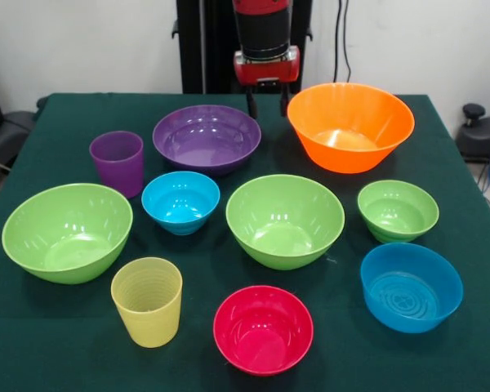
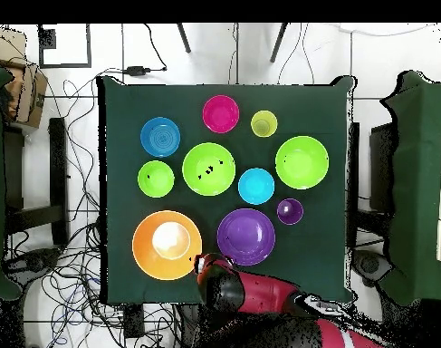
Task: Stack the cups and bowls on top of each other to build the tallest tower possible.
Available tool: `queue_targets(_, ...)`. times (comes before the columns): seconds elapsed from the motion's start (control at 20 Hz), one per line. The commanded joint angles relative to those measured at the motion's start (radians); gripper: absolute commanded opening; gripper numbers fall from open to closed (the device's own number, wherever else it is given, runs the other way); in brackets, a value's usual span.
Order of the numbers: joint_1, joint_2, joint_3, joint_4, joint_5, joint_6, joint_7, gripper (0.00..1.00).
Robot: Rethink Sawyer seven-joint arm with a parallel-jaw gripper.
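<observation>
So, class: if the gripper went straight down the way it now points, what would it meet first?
Probably the bare green table. The gripper hangs in the gap between the purple bowl and the orange bowl. Depth is unclear, so it might clip either rim.

Dark green tablecloth (image 1: 441, 359) over table; tangled cables (image 2: 56, 272) on white floor; cardboard box (image 2: 20, 82) beside table.

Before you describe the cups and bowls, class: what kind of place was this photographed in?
Most likely a robotics lab or test room: a red and black robot arm stands at a green-covered table, and cables trail over the pale tiled floor around it.
</observation>
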Motion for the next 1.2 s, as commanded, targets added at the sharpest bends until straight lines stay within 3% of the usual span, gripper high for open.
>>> queue_targets(0.05, -0.01, 0.037, 0.101, -0.149, -0.049, 0.1, 0.042, 1.0)
queue_targets(0.6, -0.03, 0.105, 0.117, -0.211, -0.085, 0.085, 0.047, 1.0)
queue_targets(1.2, -0.024, -0.084, 0.129, -0.117, -0.056, 0.215, 0.054, 1.0)
